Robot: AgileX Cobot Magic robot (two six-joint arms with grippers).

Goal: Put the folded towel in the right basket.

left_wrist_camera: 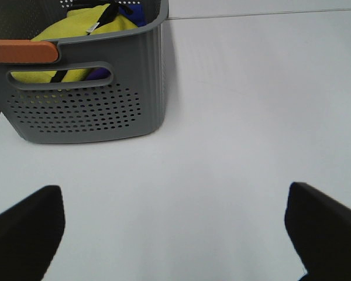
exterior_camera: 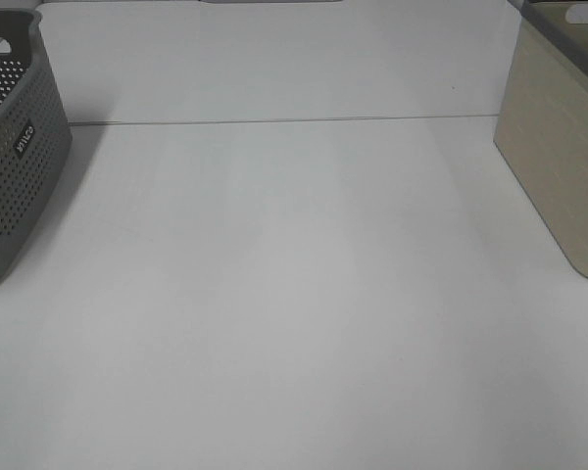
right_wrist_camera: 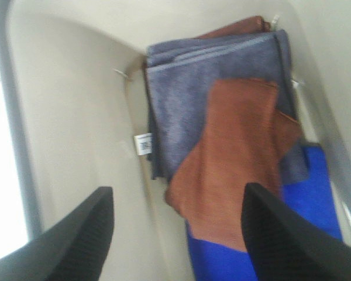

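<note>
The right basket (exterior_camera: 559,147) is beige and stands at the table's right edge. The right wrist view looks down into it (right_wrist_camera: 70,117). Inside lie a folded brown towel (right_wrist_camera: 234,158) on top of a folded grey towel (right_wrist_camera: 181,99), with a blue cloth (right_wrist_camera: 316,193) beside them. My right gripper (right_wrist_camera: 176,196) is open and empty above these towels, touching none of them. My left gripper (left_wrist_camera: 174,199) is open and empty over the bare table, a short way from the grey basket (left_wrist_camera: 88,111). Neither arm shows in the exterior view.
The grey perforated basket (exterior_camera: 10,166) stands at the table's left edge and holds yellow (left_wrist_camera: 76,29) and purple cloths. An orange handle piece (left_wrist_camera: 20,51) sits on its rim. The white table (exterior_camera: 294,294) lies between the two baskets.
</note>
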